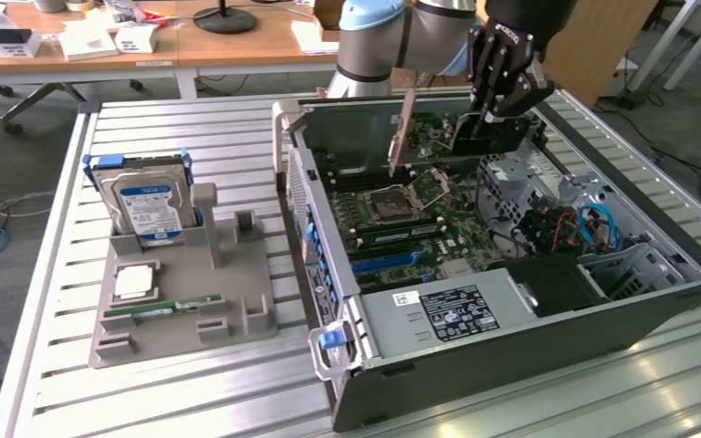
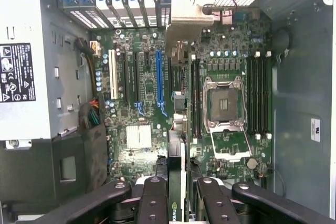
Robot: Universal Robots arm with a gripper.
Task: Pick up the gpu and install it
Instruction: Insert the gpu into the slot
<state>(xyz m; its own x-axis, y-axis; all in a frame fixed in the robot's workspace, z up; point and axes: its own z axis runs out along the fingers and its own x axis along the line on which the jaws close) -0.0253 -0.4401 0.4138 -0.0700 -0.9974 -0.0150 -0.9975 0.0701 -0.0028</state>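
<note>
Gripper (image 1: 496, 117) clamped on the gpu (image 1: 487, 144) hovers above the motherboard (image 1: 405, 233), pickup done and installation under way, with precise edge alignment likely critical for seating.

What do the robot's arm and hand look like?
The arm is a thick silvery-grey tube with a light blue cap at its joint. The hand is black, with jointed fingers dotted with round bolts.
</note>
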